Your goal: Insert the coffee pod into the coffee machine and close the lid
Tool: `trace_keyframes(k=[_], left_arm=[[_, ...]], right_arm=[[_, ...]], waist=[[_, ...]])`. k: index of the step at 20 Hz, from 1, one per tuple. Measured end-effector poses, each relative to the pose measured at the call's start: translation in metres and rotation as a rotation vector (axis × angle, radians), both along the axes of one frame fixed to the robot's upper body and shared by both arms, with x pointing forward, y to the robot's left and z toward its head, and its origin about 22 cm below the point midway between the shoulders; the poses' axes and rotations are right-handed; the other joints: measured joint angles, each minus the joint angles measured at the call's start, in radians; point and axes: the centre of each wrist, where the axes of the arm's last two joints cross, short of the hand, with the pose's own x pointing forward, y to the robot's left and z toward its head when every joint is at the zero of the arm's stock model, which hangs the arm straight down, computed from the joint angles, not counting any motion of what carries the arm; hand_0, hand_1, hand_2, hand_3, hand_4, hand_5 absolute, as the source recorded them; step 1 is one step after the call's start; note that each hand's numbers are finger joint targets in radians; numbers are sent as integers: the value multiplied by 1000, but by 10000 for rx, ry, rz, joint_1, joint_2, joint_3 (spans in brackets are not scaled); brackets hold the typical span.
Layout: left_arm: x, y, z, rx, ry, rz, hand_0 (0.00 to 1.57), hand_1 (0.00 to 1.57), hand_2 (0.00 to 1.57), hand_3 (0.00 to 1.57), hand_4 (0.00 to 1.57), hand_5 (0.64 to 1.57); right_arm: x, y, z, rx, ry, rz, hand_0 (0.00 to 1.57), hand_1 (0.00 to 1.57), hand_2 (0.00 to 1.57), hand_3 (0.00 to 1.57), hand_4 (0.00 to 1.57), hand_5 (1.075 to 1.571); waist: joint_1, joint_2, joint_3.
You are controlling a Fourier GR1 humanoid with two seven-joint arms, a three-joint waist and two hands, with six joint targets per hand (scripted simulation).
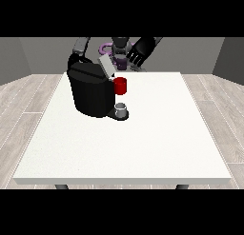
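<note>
The black coffee machine [90, 93] stands on the white table [143, 143] at its back left. Its grey lid [106, 66] is tilted up, open, above the red pod holder [120, 85] on the machine's front. A small grey cup [122, 109] sits on the machine's base under the holder. I cannot make out a coffee pod apart from these. The hand at the view's right [138, 51] hangs in the air behind the machine, above the table's back edge, fingers spread and holding nothing. The arm at the view's left [80, 47] drops behind the machine, which hides its hand.
The robot's torso [121, 51] stands behind the table's back edge. Bare white table surface stretches from the machine to the front and right edges. Wooden floor surrounds the table.
</note>
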Motion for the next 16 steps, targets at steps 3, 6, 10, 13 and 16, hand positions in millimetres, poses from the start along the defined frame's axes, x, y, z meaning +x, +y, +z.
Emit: trace_keyframes(k=[3, 6, 10, 13, 16], left_arm=[[4, 2, 29, 13, -450, 122, 1203, 1203, 1267, 1262, 487, 1571], [6, 9, 47, 53, -712, 250, 1222, 1222, 1288, 1238, 475, 1571], [6, 21, 67, 34, -1090, 446, 1290, 1290, 1319, 1261, 478, 1571], [7, 18, 77, 3, -1300, 417, 1195, 1195, 1286, 1247, 487, 1571], [8, 18, 81, 97, -1496, 473, 1188, 1188, 1258, 1219, 461, 1571]], right_arm=[[5, 8, 13, 119, -466, 78, 0, 0, 0, 0, 0, 1571], [12, 8, 28, 26, -791, 44, 0, 0, 0, 0, 37, 1571], [16, 7, 42, 46, -1169, -13, 0, 0, 0, 0, 178, 1571], [20, 6, 50, 59, -1386, -105, 0, 0, 0, 0, 0, 1571], [24, 3, 57, 71, -1657, -90, 0, 0, 0, 0, 60, 1571]], waist=[[-274, 366, -1], [-442, 695, -1], [-638, 1101, -2], [-747, 1395, -2], [-825, 1734, -1]])
